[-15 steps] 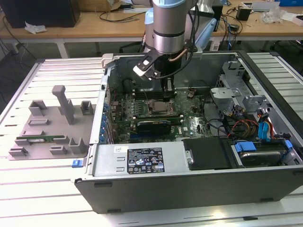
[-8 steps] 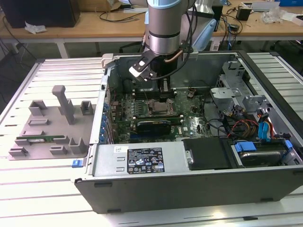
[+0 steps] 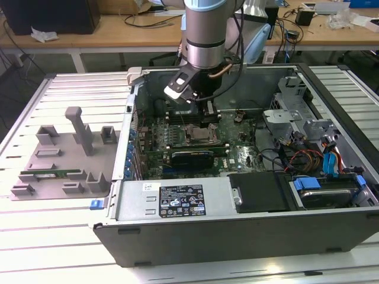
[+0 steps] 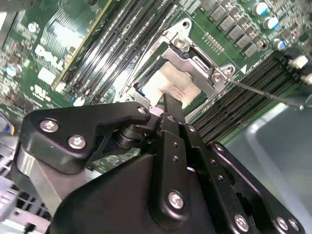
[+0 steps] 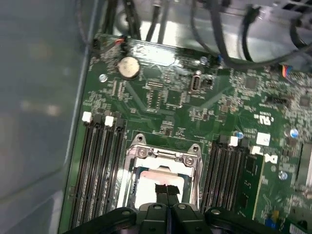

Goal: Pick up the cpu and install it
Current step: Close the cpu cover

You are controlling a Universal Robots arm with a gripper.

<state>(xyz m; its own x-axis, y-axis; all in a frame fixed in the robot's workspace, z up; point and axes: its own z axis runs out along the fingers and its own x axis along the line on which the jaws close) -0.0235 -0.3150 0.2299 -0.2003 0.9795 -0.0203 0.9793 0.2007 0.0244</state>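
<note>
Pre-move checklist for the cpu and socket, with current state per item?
1. cpu inside socket frame: ok, in both wrist views.
2. cpu seated flat: cannot tell, the gripper covers part of it.
3. fingers shut above the cpu: ok.
4. fingers touching the cpu: cannot tell.
5. retention lever latched: cannot tell.

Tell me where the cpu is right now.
In both wrist views the cpu lies within the socket's metal frame, between the banks of memory slots, just under the end effector.
</note>
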